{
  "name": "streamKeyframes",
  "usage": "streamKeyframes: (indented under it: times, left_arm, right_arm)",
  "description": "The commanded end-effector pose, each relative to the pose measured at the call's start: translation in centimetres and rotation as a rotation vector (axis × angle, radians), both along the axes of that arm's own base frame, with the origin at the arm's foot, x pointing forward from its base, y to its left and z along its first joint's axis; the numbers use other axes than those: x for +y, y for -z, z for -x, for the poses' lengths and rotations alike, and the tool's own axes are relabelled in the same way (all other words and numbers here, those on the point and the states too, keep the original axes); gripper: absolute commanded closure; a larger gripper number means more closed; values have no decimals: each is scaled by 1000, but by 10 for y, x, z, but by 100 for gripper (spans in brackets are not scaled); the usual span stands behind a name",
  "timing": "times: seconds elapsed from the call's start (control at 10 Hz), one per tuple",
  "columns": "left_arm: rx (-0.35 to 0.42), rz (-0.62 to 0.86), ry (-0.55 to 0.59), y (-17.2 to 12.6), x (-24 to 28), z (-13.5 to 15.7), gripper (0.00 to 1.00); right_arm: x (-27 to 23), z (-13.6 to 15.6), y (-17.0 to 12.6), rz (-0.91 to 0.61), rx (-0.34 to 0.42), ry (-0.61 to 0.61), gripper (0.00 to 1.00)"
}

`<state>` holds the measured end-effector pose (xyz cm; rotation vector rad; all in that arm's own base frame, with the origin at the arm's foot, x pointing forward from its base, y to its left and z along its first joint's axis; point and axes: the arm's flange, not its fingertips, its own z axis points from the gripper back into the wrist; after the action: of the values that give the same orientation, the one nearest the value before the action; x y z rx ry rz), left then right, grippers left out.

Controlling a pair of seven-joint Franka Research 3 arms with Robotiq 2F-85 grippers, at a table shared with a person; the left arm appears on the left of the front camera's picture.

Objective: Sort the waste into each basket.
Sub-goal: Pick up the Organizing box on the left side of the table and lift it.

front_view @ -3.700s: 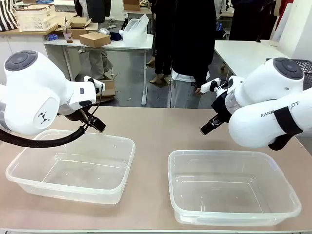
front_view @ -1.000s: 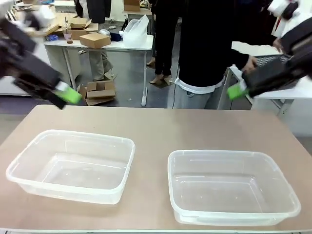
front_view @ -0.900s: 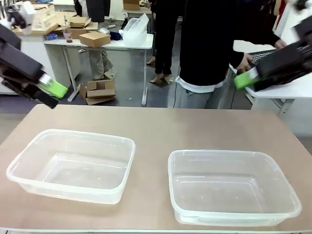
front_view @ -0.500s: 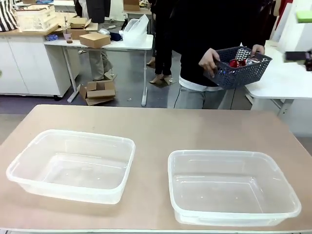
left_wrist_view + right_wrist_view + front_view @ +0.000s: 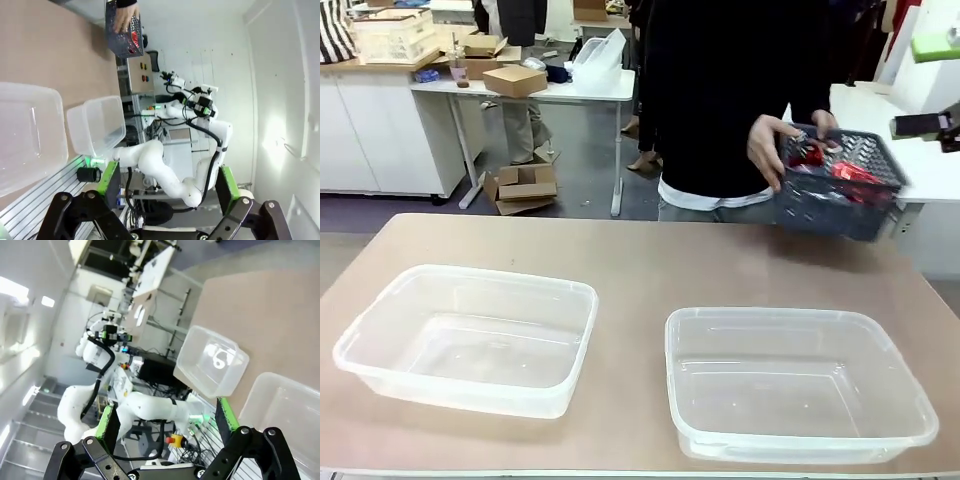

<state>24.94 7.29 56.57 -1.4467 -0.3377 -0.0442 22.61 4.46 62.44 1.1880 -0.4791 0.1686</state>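
Left gripper: the left gripper point(image 5: 166, 181) is up in the air, jaws spread wide, green pads far out to either side and gripping nothing. It looks down along the table from high up.
Right gripper: the right gripper point(image 5: 166, 419) is the same, jaws fully apart and nothing held, raised well clear of the table point(image 5: 640, 265).
Waste: here it comes! The red cans point(image 5: 847, 171) sit inside the dark lattice basket point(image 5: 840, 205). Other pieces in there are too blurred to name.
Lattice basket: it is carried off the surface at the table's far right edge and tilted, with the far rim higher than the near one. From the left wrist view it sits at the top of the picture, red showing through its wall.
Person: standing at the far side in a dark top, with the person's hand point(image 5: 768, 150) clamped on the basket's left rim. Fingers of the other hand curl over the far rim.
Left tub: the left tub point(image 5: 460, 392) is flat on the table at near left, upright, its bare bottom showing through.
Right tub: the right tub point(image 5: 770, 314) is upright at near right, apart from the left tub with a strip of tabletop between them, and well short of the basket.
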Motion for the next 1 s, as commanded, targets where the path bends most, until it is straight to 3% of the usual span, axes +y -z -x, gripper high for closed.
streamKeyframes:
  times: [0.0, 0.9]
  left_arm:
    - [-32, 6, 9, -2, 3, -2, 0]
    - [-32, 6, 9, -2, 3, -2, 0]
  right_arm:
    - [-7, -5, -1, -23, -31, 0, 0]
    - [-7, -5, -1, -23, -31, 0, 0]
